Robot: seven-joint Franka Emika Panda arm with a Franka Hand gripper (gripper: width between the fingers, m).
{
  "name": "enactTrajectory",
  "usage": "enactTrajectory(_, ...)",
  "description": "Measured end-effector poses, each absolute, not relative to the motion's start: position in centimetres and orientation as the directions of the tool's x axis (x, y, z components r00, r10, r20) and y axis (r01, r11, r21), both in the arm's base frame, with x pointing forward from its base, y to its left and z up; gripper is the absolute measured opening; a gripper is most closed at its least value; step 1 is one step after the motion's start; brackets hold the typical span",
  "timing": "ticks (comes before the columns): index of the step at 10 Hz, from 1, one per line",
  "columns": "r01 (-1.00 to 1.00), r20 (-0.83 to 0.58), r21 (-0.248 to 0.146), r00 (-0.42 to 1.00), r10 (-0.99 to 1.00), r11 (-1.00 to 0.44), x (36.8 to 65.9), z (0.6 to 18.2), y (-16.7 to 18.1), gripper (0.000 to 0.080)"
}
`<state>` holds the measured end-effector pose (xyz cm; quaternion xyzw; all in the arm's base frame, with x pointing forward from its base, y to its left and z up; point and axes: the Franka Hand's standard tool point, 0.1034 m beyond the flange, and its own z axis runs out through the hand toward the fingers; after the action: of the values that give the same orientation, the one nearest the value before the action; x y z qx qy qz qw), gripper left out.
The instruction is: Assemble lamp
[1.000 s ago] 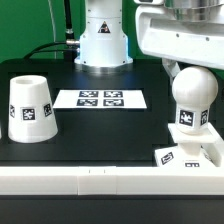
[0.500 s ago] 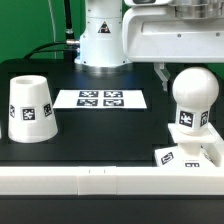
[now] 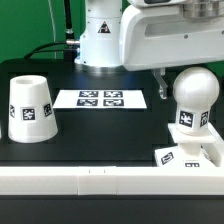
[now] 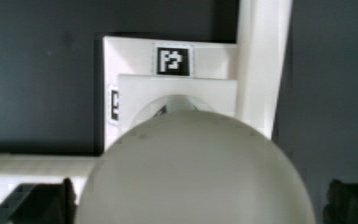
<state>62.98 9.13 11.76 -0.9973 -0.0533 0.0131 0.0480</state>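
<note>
The white round-headed bulb [image 3: 193, 98] stands upright on the flat square stepped base [image 3: 176, 157] at the exterior view's right. My gripper [image 3: 190, 92] is open and straddles the bulb's head. One dark finger [image 3: 160, 88] shows beside the head and the other is hidden. In the wrist view the bulb head [image 4: 194, 170] fills the space between the two fingers [image 4: 43, 203], with a small gap on each side. The base [image 4: 158, 85] lies below it. The tapered shade [image 3: 30, 108] stands on the table at the exterior view's left.
The marker board [image 3: 100, 99] lies flat at the table's middle back. A white rail [image 3: 100, 185] runs along the table's front edge, close to the base. The robot's white pedestal [image 3: 102, 35] stands behind the marker board.
The arm has turned the gripper, at about the same height. A dark finger now shows beside the bulb's head. The bulb, base and shade have not moved.
</note>
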Motion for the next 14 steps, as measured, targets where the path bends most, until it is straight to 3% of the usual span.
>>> enactTrajectory(3, 0.283, -0.003, -0.099, 0.959, 0.285, -0.954, 62.98, 11.74, 9.07, 0.0699)
enactTrajectory(6, 0.578, 0.015, -0.063, 0.816, 0.578, -0.814, 63.09, 11.79, 9.10, 0.0699)
enactTrajectory(9, 0.832, 0.003, -0.028, 0.554, 0.833, -0.554, 63.02, 11.57, 9.15, 0.0699)
enactTrajectory(14, 0.971, -0.015, -0.011, 0.240, 0.971, -0.240, 63.09, 11.71, 9.40, 0.0699)
